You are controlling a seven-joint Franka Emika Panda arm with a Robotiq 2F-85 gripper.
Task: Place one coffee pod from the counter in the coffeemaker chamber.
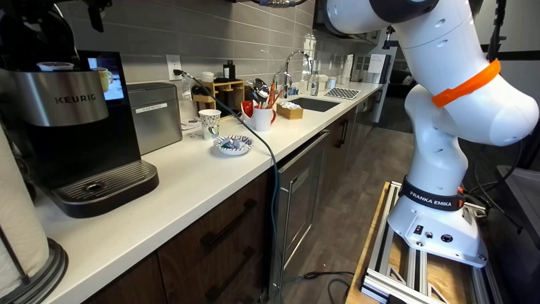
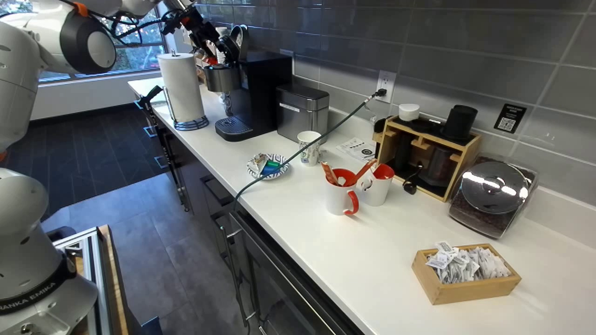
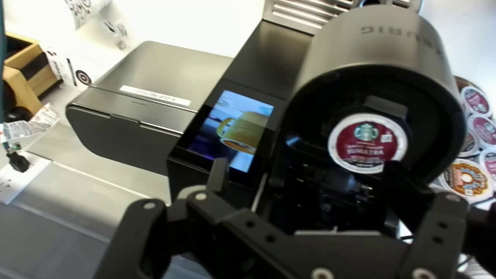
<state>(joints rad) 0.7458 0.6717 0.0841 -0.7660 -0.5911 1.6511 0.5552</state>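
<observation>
A coffee pod (image 3: 367,143) with a white rim and a maroon Sumatra lid sits lid-up in the open coffeemaker chamber (image 3: 430,131) in the wrist view. The pod's rim also shows on top of the machine's head in an exterior view (image 1: 55,66). The black Keurig machine with its silver band (image 1: 63,99) stands on the white counter (image 1: 202,177); it also shows in an exterior view (image 2: 267,88). My gripper (image 3: 308,174) is wide open above the chamber, with nothing between its fingers; it also shows in an exterior view (image 2: 209,42). One finger overlaps the pod's edge in the wrist view.
Several more pods (image 3: 467,180) lie beside the machine. A metal bin (image 1: 156,114) stands against its other side. A paper towel roll (image 2: 180,88) stands near the machine. A cup (image 1: 210,123), a patterned bowl (image 1: 233,145) and a power cord (image 1: 257,137) are along the counter.
</observation>
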